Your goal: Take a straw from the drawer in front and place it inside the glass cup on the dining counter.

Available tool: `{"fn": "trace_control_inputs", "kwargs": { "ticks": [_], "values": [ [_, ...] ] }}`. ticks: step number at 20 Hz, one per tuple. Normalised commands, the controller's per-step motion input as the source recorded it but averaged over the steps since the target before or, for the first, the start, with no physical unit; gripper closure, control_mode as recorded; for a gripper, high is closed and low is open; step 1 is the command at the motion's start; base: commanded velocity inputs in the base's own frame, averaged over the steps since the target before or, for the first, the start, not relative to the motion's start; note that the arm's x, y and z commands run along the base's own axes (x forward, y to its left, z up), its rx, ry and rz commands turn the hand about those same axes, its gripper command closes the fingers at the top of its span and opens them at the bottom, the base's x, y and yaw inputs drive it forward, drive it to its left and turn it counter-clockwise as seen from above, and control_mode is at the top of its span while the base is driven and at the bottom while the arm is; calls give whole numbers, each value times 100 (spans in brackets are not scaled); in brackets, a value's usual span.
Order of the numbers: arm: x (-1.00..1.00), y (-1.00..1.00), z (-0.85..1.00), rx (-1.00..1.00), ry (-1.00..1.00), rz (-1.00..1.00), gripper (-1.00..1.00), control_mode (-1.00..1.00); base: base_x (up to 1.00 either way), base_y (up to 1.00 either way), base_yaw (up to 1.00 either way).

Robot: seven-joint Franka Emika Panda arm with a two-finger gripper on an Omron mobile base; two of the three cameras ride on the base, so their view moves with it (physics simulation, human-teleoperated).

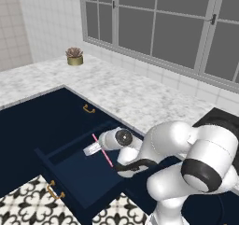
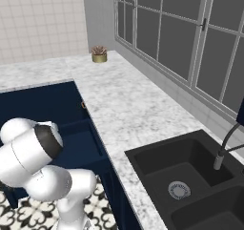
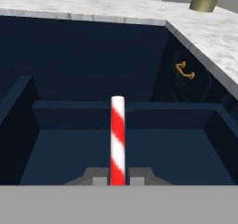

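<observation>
The end effector (image 3: 117, 180) grips the red-and-white striped straw (image 3: 117, 139) above the open navy drawer (image 1: 74, 172).

No readable text, label, brand, number or sign appears anywhere.

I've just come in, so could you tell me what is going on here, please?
The gripper holds the straw between its fingertips, over the open drawer. In the left base view the straw slants above the drawer's dark interior. A small potted plant stands on the marble worktop, and the black sink lies to the right.
</observation>
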Motion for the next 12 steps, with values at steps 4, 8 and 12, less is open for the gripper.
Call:
{"fn": "trace_control_inputs", "kwargs": {
  "ticks": [4,8,12],
  "values": [
    [7,0,100,6,0,-4,100,-100,0,0,0],
    [16,6,100,2,0,-2,100,-100,0,0,0],
    [25,5,100,0,-2,-2,100,-100,0,0,0]
  ]
}}
